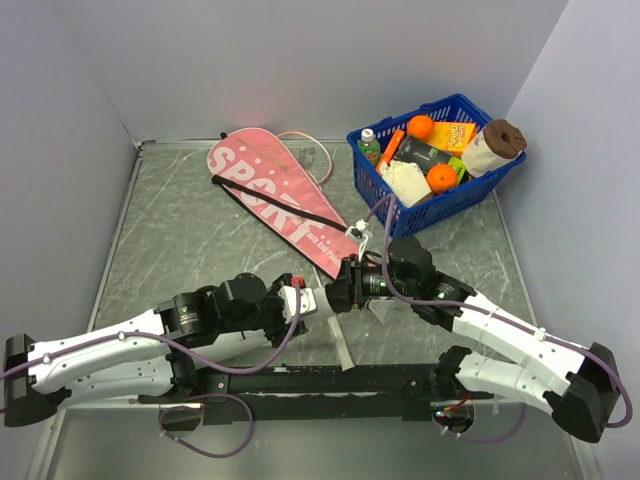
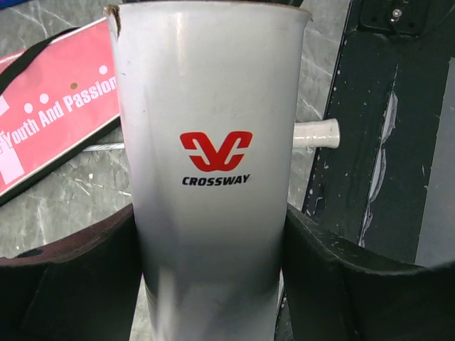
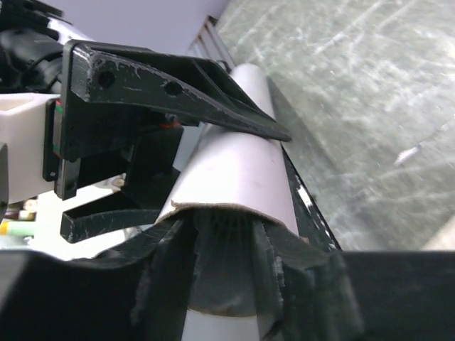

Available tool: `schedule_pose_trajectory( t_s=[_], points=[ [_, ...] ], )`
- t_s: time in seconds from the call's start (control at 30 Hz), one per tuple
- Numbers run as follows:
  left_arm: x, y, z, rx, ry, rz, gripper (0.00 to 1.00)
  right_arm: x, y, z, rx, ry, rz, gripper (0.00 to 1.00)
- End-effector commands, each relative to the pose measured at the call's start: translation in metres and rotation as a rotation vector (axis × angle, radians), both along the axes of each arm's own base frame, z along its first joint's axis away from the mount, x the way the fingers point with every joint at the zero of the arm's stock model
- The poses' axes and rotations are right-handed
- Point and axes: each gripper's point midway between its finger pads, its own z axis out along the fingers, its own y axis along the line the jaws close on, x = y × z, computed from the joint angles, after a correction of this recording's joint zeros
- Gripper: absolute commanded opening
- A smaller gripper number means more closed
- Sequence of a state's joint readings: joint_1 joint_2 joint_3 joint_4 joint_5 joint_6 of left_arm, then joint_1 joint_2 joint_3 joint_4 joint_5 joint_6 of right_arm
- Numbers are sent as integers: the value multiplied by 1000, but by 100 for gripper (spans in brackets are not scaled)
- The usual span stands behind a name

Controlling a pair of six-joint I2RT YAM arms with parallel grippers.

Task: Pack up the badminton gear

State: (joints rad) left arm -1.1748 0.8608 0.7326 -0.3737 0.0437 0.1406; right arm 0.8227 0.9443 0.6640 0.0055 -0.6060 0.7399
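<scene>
My left gripper [image 2: 213,241] is shut on the long white tube [image 2: 213,106] lettered "CROSSWAY", which it holds tilted over the table's near middle [image 1: 318,300]. My right gripper [image 3: 227,277] is at the tube's open mouth [image 3: 227,213], fingers spread. A dim ribbed shape sits inside the mouth; I cannot tell whether it is the shuttlecock. The pink "SPORT" bag [image 1: 270,195] lies flat behind, its black strap across it. A pink racket hoop [image 1: 318,152] shows beside the bag. A white racket handle [image 2: 317,133] pokes out beside the tube.
The blue basket [image 1: 470,195] of groceries stands at the back right, close to my right arm. The black base rail [image 1: 330,380] runs along the near edge. Grey walls close in the left, back and right sides.
</scene>
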Motion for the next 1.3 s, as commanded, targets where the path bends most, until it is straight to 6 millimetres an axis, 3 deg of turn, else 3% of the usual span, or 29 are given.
schedule_pose_trajectory(
  t_s=[0.0, 0.17, 0.23, 0.33, 0.47, 0.57, 0.7, 0.83, 1.0, 1.27],
  points=[
    [2, -37, 82, -305, -100, -44, 14, -8, 3, 37, 25, -116, 33, 49],
    [5, -37, 76, -280, -109, -26, 14, 3, -23, 59, -41, -222, -90, 54],
    [7, -37, 71, -256, -105, -18, 14, 6, -35, 76, -33, -260, -150, 55],
    [8, -39, 66, -238, -99, -12, 14, 11, -57, 85, -57, -294, -255, 62],
    [9, -41, 64, -229, -93, -6, 14, 31, -90, 78, -159, -306, -445, 65],
    [9, -40, 66, -233, -94, -7, 14, 33, -107, 64, -222, -263, -520, 65],
    [11, -38, 69, -239, -104, 7, 14, 48, -142, 20, -376, -165, -728, 64],
    [10, -37, 74, -253, -103, 10, 14, 45, -164, -29, -484, -58, -830, 62],
    [14, -33, 80, -273, -115, 39, 14, 41, -176, -85, -546, 79, -926, 61],
    [12, -34, 82, -276, -99, 38, 15, 47, -179, -131, -536, 206, -1037, 62]
  ],
)
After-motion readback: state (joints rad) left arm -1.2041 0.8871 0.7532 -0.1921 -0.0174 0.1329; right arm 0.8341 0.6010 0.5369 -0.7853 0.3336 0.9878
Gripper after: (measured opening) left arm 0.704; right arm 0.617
